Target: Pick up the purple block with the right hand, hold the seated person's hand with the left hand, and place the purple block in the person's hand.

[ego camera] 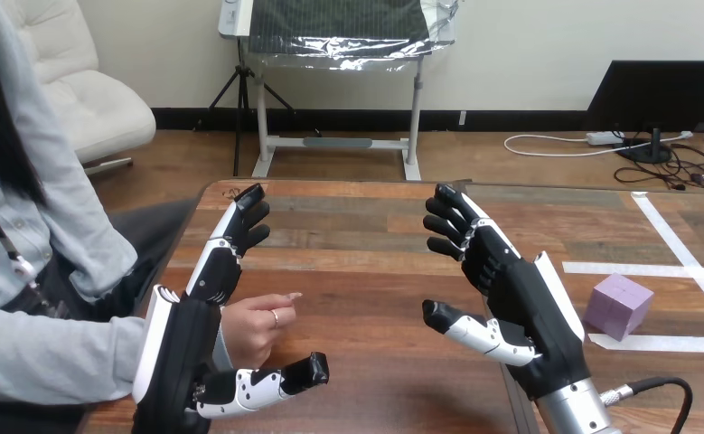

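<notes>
Small purple cube block (618, 306) on the brown wooden desk (357, 262) among white tape lines (682, 253), robot's right hand (520, 289) just left of the block, fingers spread apart and empty, left hand (190, 344) well left of the block, fingers straight and apart, the person's loosely curled hand (256, 324) beside its palm

The table (366, 271) is streaky-grained wood with a dull satin finish, crossed at the right of the frame by smooth white tape (682, 262) — the purple block (617, 306) beside it looks matt — while the left hand (190, 348) and right hand (520, 289) are glossy black-and-white plastic, the lower-right forearm (574, 411) bare silver metal.
</notes>
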{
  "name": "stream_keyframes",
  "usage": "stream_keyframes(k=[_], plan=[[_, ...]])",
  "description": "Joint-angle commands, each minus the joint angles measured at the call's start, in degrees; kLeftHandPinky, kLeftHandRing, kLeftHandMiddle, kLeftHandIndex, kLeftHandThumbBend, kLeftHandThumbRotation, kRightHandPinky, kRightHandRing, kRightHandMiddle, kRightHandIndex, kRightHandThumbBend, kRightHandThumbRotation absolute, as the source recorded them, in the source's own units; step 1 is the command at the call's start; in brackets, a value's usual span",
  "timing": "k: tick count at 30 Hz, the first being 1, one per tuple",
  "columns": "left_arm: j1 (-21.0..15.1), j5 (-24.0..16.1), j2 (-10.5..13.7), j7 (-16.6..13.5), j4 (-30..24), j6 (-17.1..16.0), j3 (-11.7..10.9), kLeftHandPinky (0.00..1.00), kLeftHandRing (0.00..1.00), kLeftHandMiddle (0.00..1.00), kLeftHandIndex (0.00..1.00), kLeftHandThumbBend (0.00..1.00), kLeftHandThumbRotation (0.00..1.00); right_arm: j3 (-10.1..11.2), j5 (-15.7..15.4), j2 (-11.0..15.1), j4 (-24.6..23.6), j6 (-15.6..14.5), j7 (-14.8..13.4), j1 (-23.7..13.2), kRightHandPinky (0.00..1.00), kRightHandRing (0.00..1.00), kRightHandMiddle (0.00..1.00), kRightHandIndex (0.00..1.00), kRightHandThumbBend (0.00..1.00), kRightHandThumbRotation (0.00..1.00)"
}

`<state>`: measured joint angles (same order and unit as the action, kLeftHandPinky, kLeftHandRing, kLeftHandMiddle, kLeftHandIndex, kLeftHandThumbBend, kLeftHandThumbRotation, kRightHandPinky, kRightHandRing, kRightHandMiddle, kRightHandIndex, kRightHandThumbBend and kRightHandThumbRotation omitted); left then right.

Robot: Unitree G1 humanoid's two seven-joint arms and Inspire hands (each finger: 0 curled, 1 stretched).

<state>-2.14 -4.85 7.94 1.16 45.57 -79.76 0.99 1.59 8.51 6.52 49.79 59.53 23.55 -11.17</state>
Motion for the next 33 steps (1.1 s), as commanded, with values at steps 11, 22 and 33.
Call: stream_keyframes(k=[11,22,33], plan=[[-3.0,0.7,-0.4,0.1,0.3,-0.1,-0.9,0.88,0.93,0.95,0.93,1.00,0.53,1.8,0.8,0.1,0.5,1.4,-0.2,-5.2,0.86,0.89,0.91,0.92,1.00,0.50],[-3.5,1.7,-0.3,0.6,0.7,0.0,-0.3,0.88,0.93,0.95,0.93,1.00,0.53,3.7,1.9,1.3,1.3,0.8,-0.4,-7.3,0.85,0.87,0.89,0.91,1.00,0.49],[-4.1,1.3,-0.6,0.6,1.5,-0.2,-0.9,0.88,0.93,0.95,0.92,1.00,0.52,6.5,1.8,2.8,2.8,1.1,-2.3,-10.0,0.77,0.83,0.86,0.87,1.00,0.51]])
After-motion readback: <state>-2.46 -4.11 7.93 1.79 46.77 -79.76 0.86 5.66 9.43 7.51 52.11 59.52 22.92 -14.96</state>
